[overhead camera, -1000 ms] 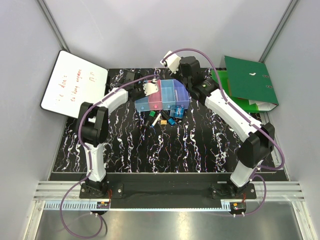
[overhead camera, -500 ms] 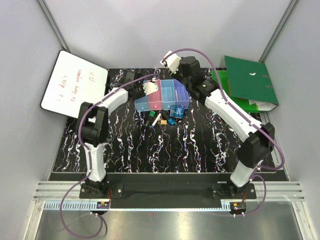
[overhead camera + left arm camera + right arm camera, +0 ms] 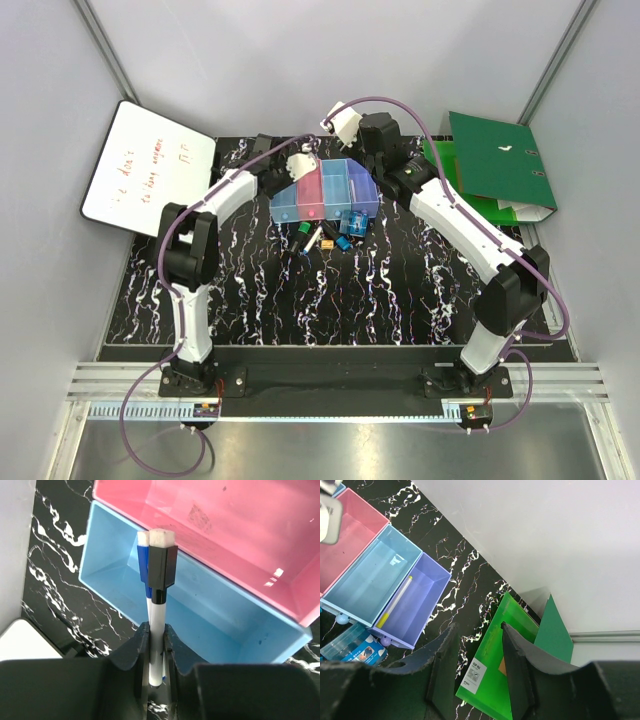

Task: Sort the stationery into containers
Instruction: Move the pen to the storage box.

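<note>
My left gripper [image 3: 157,630] is shut on a white marker [image 3: 158,615] with a black cap and a white end, held upright-ish over the light blue bin [image 3: 210,615]. A blue-capped marker [image 3: 143,555] shows right behind it. In the top view the left gripper [image 3: 297,170] is at the left end of the row of containers [image 3: 325,192]. My right gripper [image 3: 478,626] is open and empty, above the table behind the purple bin [image 3: 415,600], which holds a white marker with a yellow end [image 3: 395,602]. The pink bin [image 3: 225,525] looks empty.
Loose stationery lies just in front of the bins: a green-capped marker [image 3: 302,240], a blue box [image 3: 350,222] and small pieces [image 3: 340,243]. A green binder [image 3: 495,165] stands at the back right, a whiteboard [image 3: 145,165] at the left.
My left gripper has moved a little back and up with the marker in it. The right arm has not moved.
</note>
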Tool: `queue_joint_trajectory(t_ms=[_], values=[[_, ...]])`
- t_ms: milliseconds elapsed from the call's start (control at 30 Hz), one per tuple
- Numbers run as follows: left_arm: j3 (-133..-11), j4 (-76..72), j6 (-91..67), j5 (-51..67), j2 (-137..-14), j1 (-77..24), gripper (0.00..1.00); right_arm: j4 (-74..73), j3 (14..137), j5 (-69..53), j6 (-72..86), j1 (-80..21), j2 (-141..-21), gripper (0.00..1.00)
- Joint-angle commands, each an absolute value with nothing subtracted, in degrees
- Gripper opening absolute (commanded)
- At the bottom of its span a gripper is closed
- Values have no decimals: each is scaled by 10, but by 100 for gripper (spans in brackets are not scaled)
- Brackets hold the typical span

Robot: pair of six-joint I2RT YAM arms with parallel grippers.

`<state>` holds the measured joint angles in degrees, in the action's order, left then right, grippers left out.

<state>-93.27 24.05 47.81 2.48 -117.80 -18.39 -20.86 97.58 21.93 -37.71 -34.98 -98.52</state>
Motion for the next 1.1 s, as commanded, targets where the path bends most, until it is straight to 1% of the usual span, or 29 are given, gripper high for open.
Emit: queue_joint_trajectory(t_ms=[0,333,633,900,1067], values=[[-981,272,398,16,-1183,-186,0,-192,991,222,-372,-356,-953,47],[-1037,359,243,8,-1186,-186,0,-191,992,223,-371,-356,-951,47],[-1097,414,88,1,-1244,-186,0,-192,986,226,-369,-355,-944,47],[-1162,423,26,-64,-1301,-187,0,-191,973,224,-368,-356,-935,47],[-1188,423,15,-71,-1327,-187,0,-190,969,225,-367,-357,-933,47]])
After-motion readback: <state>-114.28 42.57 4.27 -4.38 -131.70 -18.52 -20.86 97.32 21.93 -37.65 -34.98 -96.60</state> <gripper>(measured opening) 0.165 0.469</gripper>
